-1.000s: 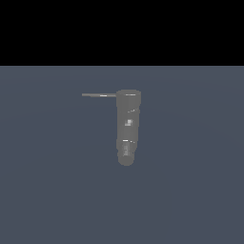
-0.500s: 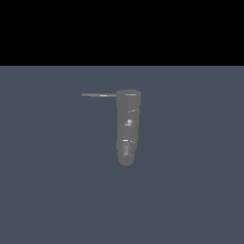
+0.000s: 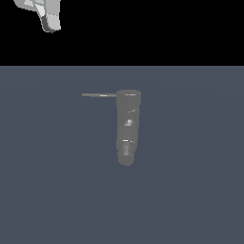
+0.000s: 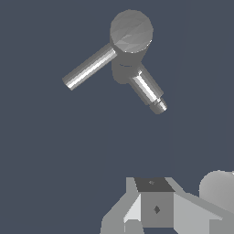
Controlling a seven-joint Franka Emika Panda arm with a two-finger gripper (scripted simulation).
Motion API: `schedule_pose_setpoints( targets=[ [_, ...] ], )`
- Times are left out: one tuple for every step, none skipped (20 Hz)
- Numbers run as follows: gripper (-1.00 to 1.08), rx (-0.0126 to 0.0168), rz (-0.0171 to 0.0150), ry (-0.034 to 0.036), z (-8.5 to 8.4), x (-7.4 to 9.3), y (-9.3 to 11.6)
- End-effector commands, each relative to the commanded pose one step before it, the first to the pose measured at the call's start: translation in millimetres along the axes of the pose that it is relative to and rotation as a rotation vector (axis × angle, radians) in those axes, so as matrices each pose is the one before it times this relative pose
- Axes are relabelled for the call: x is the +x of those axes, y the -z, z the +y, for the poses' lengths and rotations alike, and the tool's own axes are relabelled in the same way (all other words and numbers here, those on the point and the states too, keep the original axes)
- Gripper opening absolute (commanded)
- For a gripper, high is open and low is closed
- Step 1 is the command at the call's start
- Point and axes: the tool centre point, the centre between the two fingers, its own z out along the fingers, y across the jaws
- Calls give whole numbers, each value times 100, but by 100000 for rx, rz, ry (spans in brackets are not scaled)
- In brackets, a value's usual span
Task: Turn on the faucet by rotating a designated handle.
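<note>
Arm entering the scene, faucet untouched.
We see the gripper (image 3: pixel 47 21) newly appearing at the upper corner on the exterior view's left, absent half a second ago; whether its jaws stand apart or together we cannot tell. The faucet (image 3: pixel 127 126) stands mid-floor, unmoved, its handle (image 3: pixel 98 95) projecting toward the exterior view's left, well apart from the gripper. We judge the approach just begun.

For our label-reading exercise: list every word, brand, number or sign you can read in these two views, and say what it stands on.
None: no readable text in either view.
The faucet has only pale specks, not letters.
The handle and the tool are unmarked.
</note>
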Motion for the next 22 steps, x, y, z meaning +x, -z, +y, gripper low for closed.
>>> schedule_pose_setpoints(
  targets=[
    [-100, 287, -78, -5558, -1150, 482, -931],
    [-100, 84, -22, -2142, -448, 191, -362],
    [-100, 83, -21, -2133, -445, 191, -360],
    [-100, 82, -20, -2124, -443, 192, -358],
    [-100, 81, -19, -2114, -441, 192, -356],
    [-100, 79, -18, -2104, -439, 192, -354],
    [-100, 78, -16, -2094, -436, 192, -352],
    [-100, 77, -15, -2083, -434, 192, -350],
    [-100, 75, -13, -2074, -432, 192, -348],
    [-100, 73, -11, -2065, -430, 192, -346],
    [-100, 71, -9, -2056, -427, 193, -344],
    [-100, 69, -7, -2047, -426, 193, -343],
    [-100, 67, -4, -2040, -424, 193, -342],
    [-100, 65, -2, -2035, -422, 194, -341],
    [-100, 63, 1, -2030, -421, 194, -340],
    [-100, 61, 4, -2028, -420, 196, -339],
    [-100, 59, 7, -2027, -419, 197, -339],
    [-100, 56, 10, -2027, -419, 198, -339],
    [-100, 54, 14, -2030, -420, 199, -340],
    [-100, 52, 17, -2035, -420, 201, -341],
    [-100, 50, 21, -2043, -422, 203, -342],
    [-100, 48, 25, -2054, -424, 205, -344]
  ],
)
